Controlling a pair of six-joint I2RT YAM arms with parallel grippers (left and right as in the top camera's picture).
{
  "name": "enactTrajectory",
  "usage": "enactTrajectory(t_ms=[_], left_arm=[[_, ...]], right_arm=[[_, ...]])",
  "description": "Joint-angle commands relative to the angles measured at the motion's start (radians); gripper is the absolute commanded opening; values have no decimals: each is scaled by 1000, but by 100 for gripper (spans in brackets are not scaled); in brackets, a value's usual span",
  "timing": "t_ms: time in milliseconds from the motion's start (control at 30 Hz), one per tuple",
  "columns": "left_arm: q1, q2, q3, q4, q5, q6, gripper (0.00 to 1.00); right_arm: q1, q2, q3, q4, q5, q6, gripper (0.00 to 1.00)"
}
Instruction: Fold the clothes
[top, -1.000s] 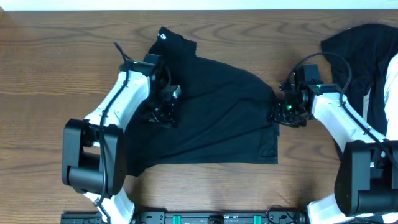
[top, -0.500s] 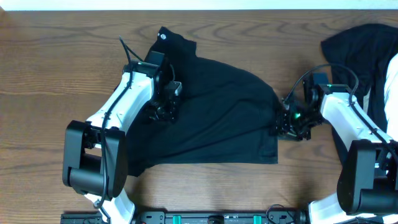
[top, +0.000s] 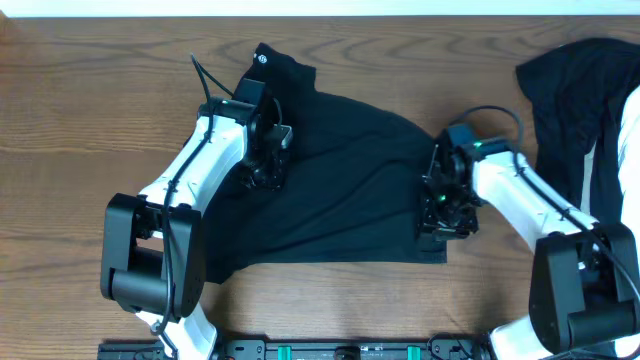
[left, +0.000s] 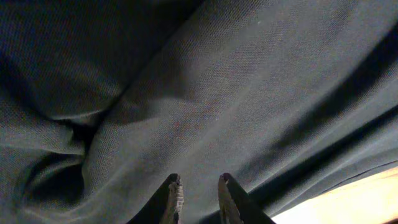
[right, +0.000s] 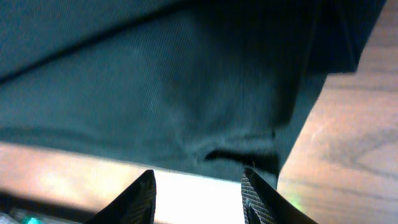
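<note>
Now the right fingers (right: 134, 199) have moved in over the right hem of the clothes (top: 340, 180), spread and empty, likely ready to pinch for a fold. The left fingers (left: 169, 202) are nearly closed; whether they hold cloth I cannot tell. The clothes lie spread mid-tabletop (top: 80, 100).

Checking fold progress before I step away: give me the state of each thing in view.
clothes: lying on the table, mostly spread out, creased.
left gripper: slightly open, low over the clothes, nothing visibly pinched.
right gripper: open, at the clothes' right edge, empty.
second dark garment: bunched at the table's far right, neither gripper on it.
</note>
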Motion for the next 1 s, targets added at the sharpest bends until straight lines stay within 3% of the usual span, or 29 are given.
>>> enactTrajectory(t_ms=[0,233,333,400,433,800,967], left_arm=[[-1,-16,-6,5,-10,14,24],[-1,-14,-6,13,-10,15,24],[-1,-8,-6,13,-10,21,24],[-1,1,-6,12,-10,25,24],[-1,7,-6,12,-10,26,24],[-1,37,-21,34,-10,25,24],[-1,37,-26,33,-10,25,24]], right_arm=[[39,-20,-56,50,63,126,43],[64,-20,-180,170,58,230,38],[65,-20,-216,215,52,254,24],[63,-21,-215,205,56,253,3],[60,-23,-208,182,57,253,1],[51,-88,-115,-128,106,235,2],[51,-88,-119,-148,109,235,11]])
